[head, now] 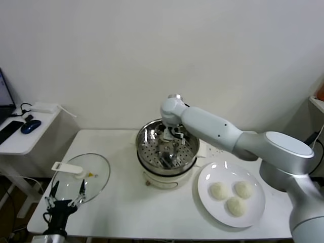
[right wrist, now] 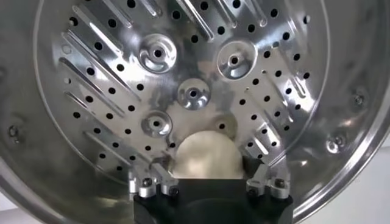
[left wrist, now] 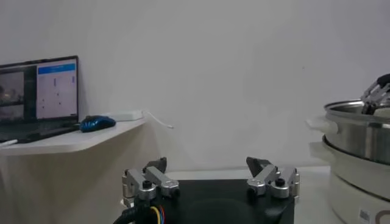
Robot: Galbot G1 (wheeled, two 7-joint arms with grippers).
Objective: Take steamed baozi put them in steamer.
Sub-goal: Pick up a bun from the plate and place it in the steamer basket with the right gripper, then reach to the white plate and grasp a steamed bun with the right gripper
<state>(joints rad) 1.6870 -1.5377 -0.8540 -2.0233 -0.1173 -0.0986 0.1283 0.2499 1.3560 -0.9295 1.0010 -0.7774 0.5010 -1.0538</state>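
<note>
The steamer [head: 147, 132] is a shiny steel basket on a white cooker base at the table's middle. My right gripper [head: 167, 152] reaches down into it. In the right wrist view the gripper [right wrist: 208, 171] is open around one cream-white baozi [right wrist: 207, 152], just above the perforated bottom [right wrist: 109, 73]. Three more baozi [head: 219, 191] [head: 243, 189] [head: 236, 206] lie on the white plate [head: 255, 215] at the right. My left gripper [head: 67, 191] is parked open and empty at the table's front left corner, as the left wrist view [left wrist: 207, 163] shows.
The glass lid [head: 96, 177] with its white handle lies flat at the front left, next to my left gripper. A side table with a laptop and a blue mouse [head: 24, 126] stands further left. The steamer's side [left wrist: 359, 131] shows in the left wrist view.
</note>
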